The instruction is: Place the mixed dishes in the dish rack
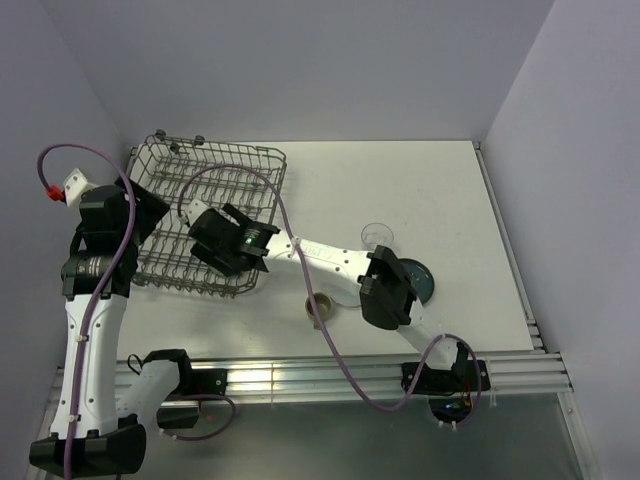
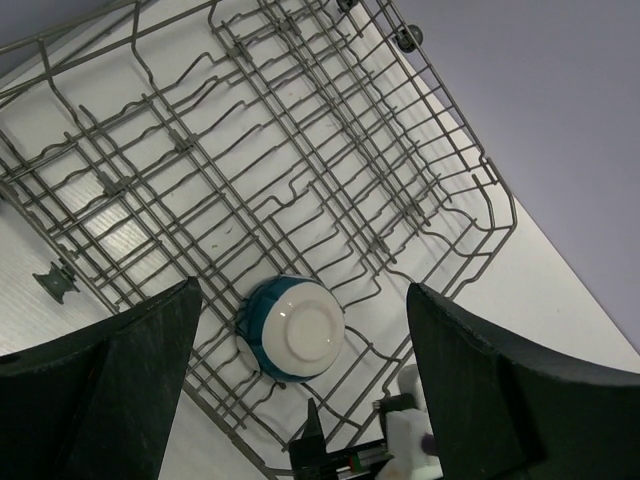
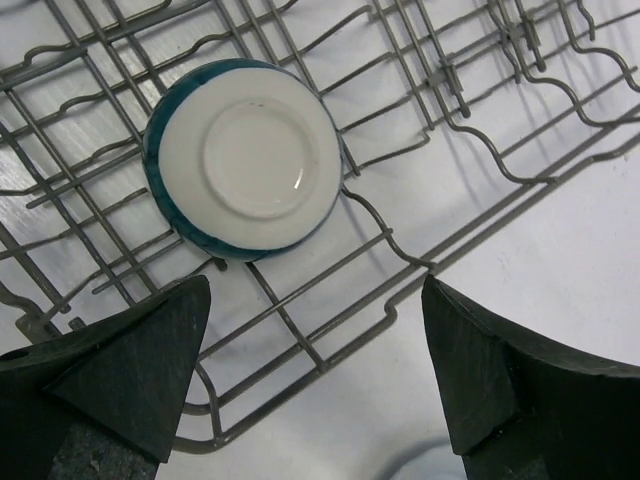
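While hovering over bowl (image 3: 245,155), upturned inside rack (image 1: 215,185) near its right edge, holds right gripper (image 3: 313,330) wide, gripping nothing. Holds left gripper (image 2: 302,320) wide too, empty, above rack. Likely bowl step done. Next: reach for mug (image 1: 320,308), tumbler (image 1: 378,235) or teal plate (image 1: 420,282) on table (image 1: 440,190); calls for clean clearing of rim.
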You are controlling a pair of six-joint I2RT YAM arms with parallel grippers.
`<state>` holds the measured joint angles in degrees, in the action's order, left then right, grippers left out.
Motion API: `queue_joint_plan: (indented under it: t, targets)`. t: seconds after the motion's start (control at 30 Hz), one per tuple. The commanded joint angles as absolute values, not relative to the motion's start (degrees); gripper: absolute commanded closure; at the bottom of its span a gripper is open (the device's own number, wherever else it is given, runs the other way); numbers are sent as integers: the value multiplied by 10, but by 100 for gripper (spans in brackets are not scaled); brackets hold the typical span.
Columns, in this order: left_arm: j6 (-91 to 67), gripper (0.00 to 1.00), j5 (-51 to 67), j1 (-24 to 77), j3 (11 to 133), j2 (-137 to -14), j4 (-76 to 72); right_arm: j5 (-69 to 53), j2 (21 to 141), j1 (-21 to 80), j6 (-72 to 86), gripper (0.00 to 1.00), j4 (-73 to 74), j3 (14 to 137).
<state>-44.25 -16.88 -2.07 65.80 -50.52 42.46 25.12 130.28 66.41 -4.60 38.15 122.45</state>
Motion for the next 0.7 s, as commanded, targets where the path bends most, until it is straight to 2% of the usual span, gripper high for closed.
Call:
queue_joint_plan:
  t: [0.0,0.2,0.3,0.4,0.43,0.53,0.67]
  targets:
    - [-439,11,-142,-23,660,-511,396,294,1240,665,-3,7,359,1209]
    - [-409,18,-57,-22,657,-530,388,308,1144,638,119,8,388,1129]
    - [-402,24,-5,-15,643,-532,377,312,1077,623,192,9,419,1031]
    - [-408,26,-23,53,640,-544,374,304,1000,615,245,11,434,949]
    - [-417,26,-41,111,643,-556,374,283,965,612,256,11,433,892]
    - [-433,25,-87,194,652,-582,380,245,908,609,292,15,426,786]
    - [-447,25,-83,226,633,-584,360,204,857,609,330,21,383,664]
